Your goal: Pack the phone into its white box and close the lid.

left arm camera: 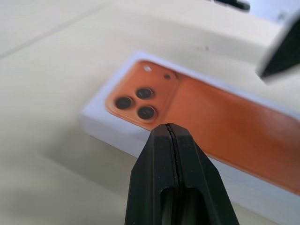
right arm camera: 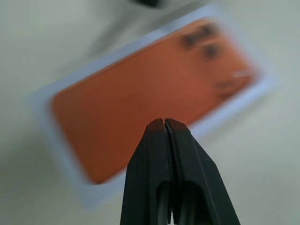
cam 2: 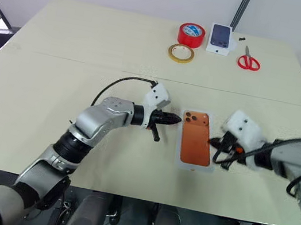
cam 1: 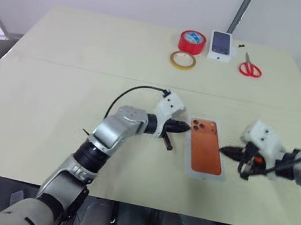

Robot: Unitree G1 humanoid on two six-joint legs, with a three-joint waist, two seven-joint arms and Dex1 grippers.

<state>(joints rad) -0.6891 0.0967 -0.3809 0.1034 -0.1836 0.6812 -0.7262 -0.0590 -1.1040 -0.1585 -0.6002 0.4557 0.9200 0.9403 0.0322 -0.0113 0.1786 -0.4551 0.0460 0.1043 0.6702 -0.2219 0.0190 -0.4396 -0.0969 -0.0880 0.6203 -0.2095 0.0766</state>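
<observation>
The lid point(cam 1: 207, 150), white with an orange phone printed on its top face, lies flat in the middle of the table. It covers the white box, and the phone is hidden. My left gripper point(cam 1: 186, 127) is shut and empty, its tip just off the lid's camera-corner end point(left arm camera: 140, 101). My right gripper point(cam 1: 222, 150) is shut and empty too, pointing at the lid's long right edge from a short gap. In the right wrist view the lid point(right arm camera: 140, 112) lies beyond the closed fingertips.
At the table's far edge stand a red tape roll point(cam 1: 192, 41), a yellow tape ring point(cam 1: 182, 60), a small white box picturing a dark phone point(cam 1: 221, 45) and red scissors point(cam 1: 250, 66). A black cable loops over my left wrist.
</observation>
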